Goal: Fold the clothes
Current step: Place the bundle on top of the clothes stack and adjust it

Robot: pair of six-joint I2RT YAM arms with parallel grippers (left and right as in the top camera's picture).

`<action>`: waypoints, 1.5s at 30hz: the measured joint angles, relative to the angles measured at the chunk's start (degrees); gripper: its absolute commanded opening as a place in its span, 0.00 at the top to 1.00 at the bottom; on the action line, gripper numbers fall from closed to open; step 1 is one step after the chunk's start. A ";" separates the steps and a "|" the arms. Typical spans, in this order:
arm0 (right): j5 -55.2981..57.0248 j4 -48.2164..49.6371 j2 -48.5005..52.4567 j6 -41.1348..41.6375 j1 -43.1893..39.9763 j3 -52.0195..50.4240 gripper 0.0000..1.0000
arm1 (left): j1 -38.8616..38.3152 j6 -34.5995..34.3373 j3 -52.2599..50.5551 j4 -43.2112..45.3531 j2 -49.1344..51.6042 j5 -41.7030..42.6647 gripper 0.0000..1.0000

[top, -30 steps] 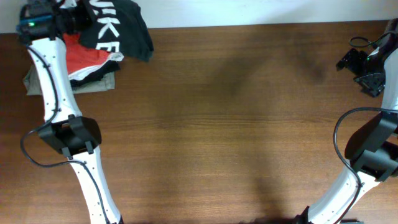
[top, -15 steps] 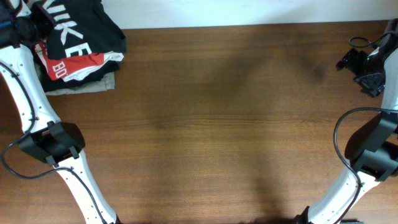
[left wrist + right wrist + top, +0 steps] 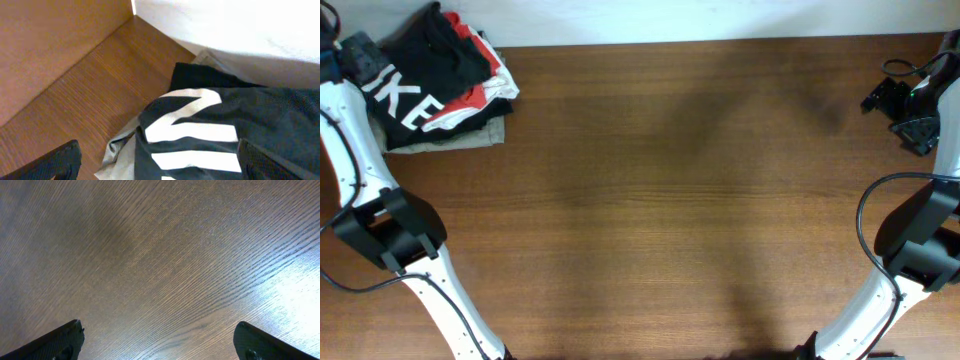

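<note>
On the worktop [image 3: 670,200], far-left corner: black garment [image 3: 420,75] crumpled atop red T-shirt [image 3: 472,97] and khaki garment [image 3: 450,140]. Over it, left gripper [image 3: 165,162] wide, empty; near the far-right corner, right gripper [image 3: 162,342] wide. Risks pinching the T-shirt too, dragging both off the edge.

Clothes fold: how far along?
Looks mostly done: the dark garment lies bunched compactly on the corner stack, not spread out. In hand: nothing; left gripper is open above it, right gripper open over the table. Left: perhaps neatening.

Soft even light; glare on the table [image 3: 295,300]; overhead view perhaps slightly blurred.
</note>
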 measured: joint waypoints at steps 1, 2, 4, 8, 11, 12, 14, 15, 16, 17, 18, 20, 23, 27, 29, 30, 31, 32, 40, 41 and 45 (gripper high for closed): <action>0.00 0.00 0.00 0.02 0.00 0.00 0.01 | -0.04 0.00 0.00 0.02 -0.48 0.50 0.54; 0.00 0.00 0.00 0.00 0.00 0.00 0.01 | -0.17 0.11 0.00 0.02 -1.57 2.80 0.77; 0.00 0.00 0.00 0.00 0.00 0.00 0.01 | -0.79 0.02 0.00 0.02 -4.04 6.67 0.99; 0.00 0.00 0.00 0.00 0.00 0.00 0.01 | -3.15 0.20 -0.04 -1.14 -6.40 10.40 0.99; -0.02 0.02 0.00 0.00 0.00 0.00 0.01 | -3.65 -0.22 -0.28 -2.54 -3.02 10.95 0.99; 0.00 0.00 0.00 0.00 0.00 0.00 0.01 | -3.56 -0.26 -0.31 -2.58 -1.60 10.64 0.99; 0.00 -0.02 0.00 0.00 0.00 0.00 0.01 | -3.39 -0.44 -0.79 -1.20 3.23 9.53 0.99; 0.00 -0.04 0.00 0.04 0.00 0.00 0.01 | -3.37 -0.44 -1.01 -0.76 4.48 9.22 0.99; -0.02 -0.02 0.00 -0.02 0.00 0.00 0.01 | -3.32 -0.44 -1.11 1.31 6.69 8.85 0.99; 0.00 -0.04 0.00 -0.02 0.00 0.00 0.01 | -3.34 -0.44 -1.11 3.28 7.45 8.70 0.99; 0.00 -0.02 0.00 -0.02 0.00 0.00 0.01 | -3.34 -0.44 -1.11 5.53 7.91 8.59 0.99; -0.02 0.04 0.00 -0.02 0.00 0.00 0.01 | -3.32 -0.46 -1.11 10.03 8.92 8.26 0.99; 0.00 -0.02 0.00 0.02 0.00 0.00 0.01 | -3.34 -0.44 -1.11 15.08 10.19 7.85 0.98; 0.00 -0.02 0.00 -0.02 0.00 0.00 0.01 | -4.20 1.44 0.42 10.56 10.21 7.85 0.98; 0.00 0.00 0.00 -0.02 0.00 0.00 0.01 | -4.92 1.46 5.60 5.40 10.19 8.11 0.96; 0.00 0.02 0.00 0.00 0.00 0.00 0.01 | -5.49 1.46 7.65 4.96 9.42 8.70 0.96; 0.00 0.00 0.00 0.02 0.00 0.00 0.01 | -6.25 1.44 8.96 4.50 8.07 9.42 0.96; 0.00 -0.02 0.00 0.00 0.00 0.00 0.01 | -7.13 1.44 9.88 4.42 6.54 10.08 0.94; 0.00 -0.02 0.00 0.00 0.00 0.00 0.01 | -12.83 1.42 5.38 4.13 4.79 8.90 0.94; 0.00 -0.04 0.00 -0.02 0.00 0.00 0.01 | -12.79 1.42 4.96 4.59 6.49 8.63 0.94; 0.00 0.00 0.00 0.00 0.00 0.00 0.01 | -12.83 1.09 4.55 9.70 11.58 8.28 0.86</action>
